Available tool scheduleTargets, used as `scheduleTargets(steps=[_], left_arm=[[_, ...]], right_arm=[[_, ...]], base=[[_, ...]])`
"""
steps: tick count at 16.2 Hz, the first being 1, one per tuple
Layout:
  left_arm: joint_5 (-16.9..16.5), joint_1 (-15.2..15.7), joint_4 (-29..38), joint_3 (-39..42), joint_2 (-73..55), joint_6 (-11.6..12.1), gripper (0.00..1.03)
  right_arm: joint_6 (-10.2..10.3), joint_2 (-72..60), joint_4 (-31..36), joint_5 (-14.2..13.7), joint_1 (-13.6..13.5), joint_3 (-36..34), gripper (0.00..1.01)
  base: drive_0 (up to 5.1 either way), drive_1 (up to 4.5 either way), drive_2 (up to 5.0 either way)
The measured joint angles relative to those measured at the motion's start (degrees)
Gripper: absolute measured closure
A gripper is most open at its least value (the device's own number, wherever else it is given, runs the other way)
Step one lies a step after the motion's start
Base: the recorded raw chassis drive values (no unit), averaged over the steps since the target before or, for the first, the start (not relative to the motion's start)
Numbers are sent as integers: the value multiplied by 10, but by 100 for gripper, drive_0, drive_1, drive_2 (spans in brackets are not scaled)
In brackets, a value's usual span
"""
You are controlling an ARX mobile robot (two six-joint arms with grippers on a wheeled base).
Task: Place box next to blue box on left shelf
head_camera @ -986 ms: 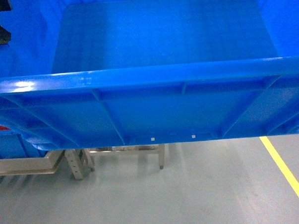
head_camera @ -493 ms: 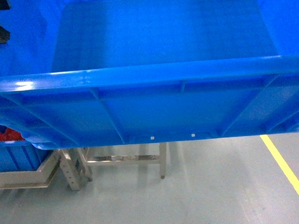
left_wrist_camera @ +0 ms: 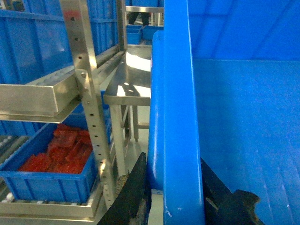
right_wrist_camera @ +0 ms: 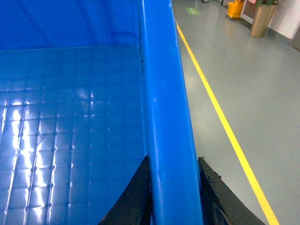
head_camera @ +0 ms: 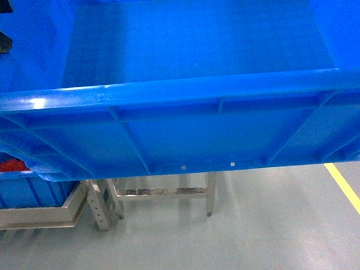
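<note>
Fingers: left gripper (left_wrist_camera: 171, 187) and right gripper (right_wrist_camera: 174, 192) each clamp a side rim of the box (head_camera: 182, 51), one black finger on either face.
Clearance: box held off the grey floor (head_camera: 244, 228); left shelf (left_wrist_camera: 37, 96) just beside its left wall, yellow line (right_wrist_camera: 220, 117) to the right.
Contents: box bare inside; smaller tray (left_wrist_camera: 47, 173) holds red parts (lower rollers).
Change: rack legs (head_camera: 165, 195) sit further right than a second ago.

Not much of me on camera tbh. My left end effector (left_wrist_camera: 173, 197) has two matte black fingers (left_wrist_camera: 136, 192), tapered like wedges, edges kinda chipped and rough. My right end effector (right_wrist_camera: 174, 197) is the same deal: black, pointed, slightly ragged tips (right_wrist_camera: 213, 197).
</note>
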State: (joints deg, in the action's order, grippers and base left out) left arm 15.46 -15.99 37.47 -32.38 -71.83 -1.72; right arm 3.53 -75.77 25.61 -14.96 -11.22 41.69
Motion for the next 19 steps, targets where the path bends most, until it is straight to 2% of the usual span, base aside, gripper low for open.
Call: scheduleTargets(steps=[10,19], left_arm=[[0,0,1,0,0,1,85],[0,0,2,0,0,1,85]], right_arm=[[0,0,-1,0,0,0,81],[0,0,1,0,0,0,81]], base=[[-473,113,368],[-496,243,243]])
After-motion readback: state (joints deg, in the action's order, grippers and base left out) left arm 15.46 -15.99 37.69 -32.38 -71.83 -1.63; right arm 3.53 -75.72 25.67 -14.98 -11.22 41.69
